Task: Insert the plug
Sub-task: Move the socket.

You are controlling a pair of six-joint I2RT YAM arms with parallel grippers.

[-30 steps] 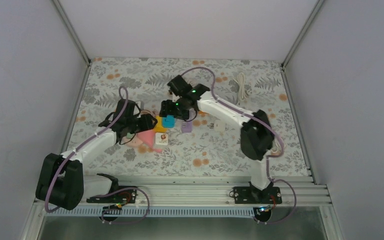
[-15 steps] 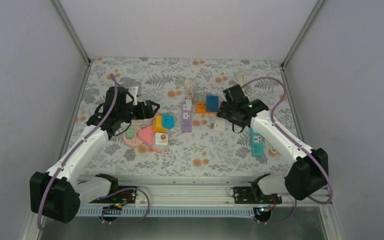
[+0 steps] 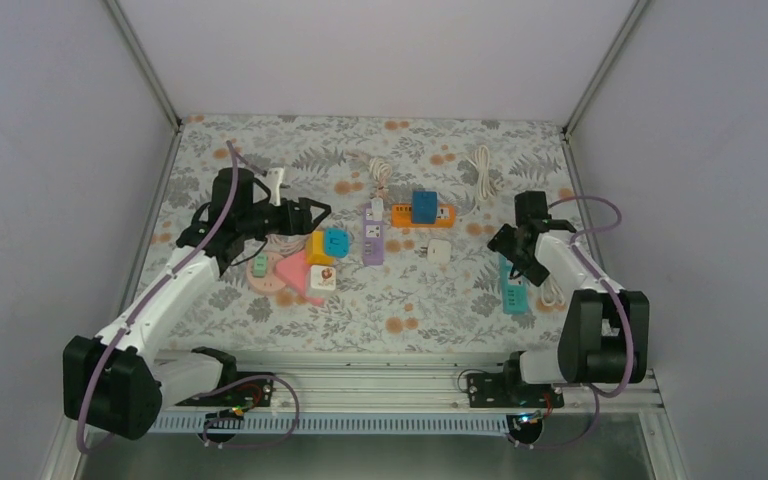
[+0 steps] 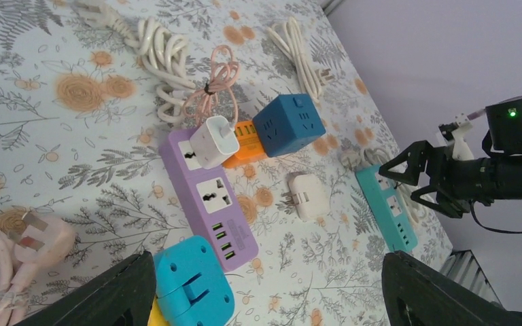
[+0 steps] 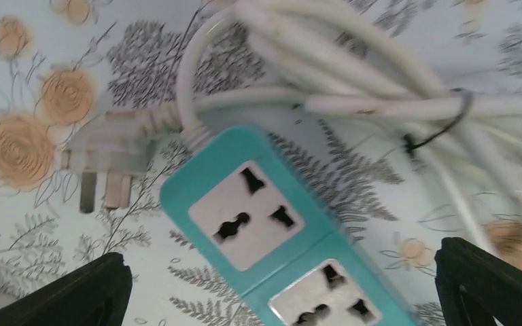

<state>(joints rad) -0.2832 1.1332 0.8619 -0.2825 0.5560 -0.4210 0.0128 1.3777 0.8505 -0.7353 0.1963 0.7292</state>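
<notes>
Plug: a white charger [image 4: 216, 139] stands on the top socket of the purple power strip [image 4: 212, 204] and looks pushed in; its pink cord [image 4: 219, 75] lies bundled just behind.
Loose adapter: a second white adapter [image 4: 308, 197] lies flat on the floral cloth [image 3: 410, 310], between the purple strip and the teal power strip [image 5: 272, 224], touching neither.
Left gripper [image 3: 312, 212]: it hangs left of the purple strip, near the cyan cube [image 4: 190, 285], jaws spread wide with nothing between them.
Right gripper [image 3: 510, 258]: it sits at the right side of the cloth, over the teal strip's end, jaws spread wide and empty.
Teal strip's lead: a white cord coil [image 5: 353, 88] lies beside it, its three-pin plug [image 5: 109, 159] loose on the cloth.
Neighbours: an orange strip [image 4: 243, 132] carries a blue cube [image 4: 289, 124], just right of the purple strip's top end.
</notes>
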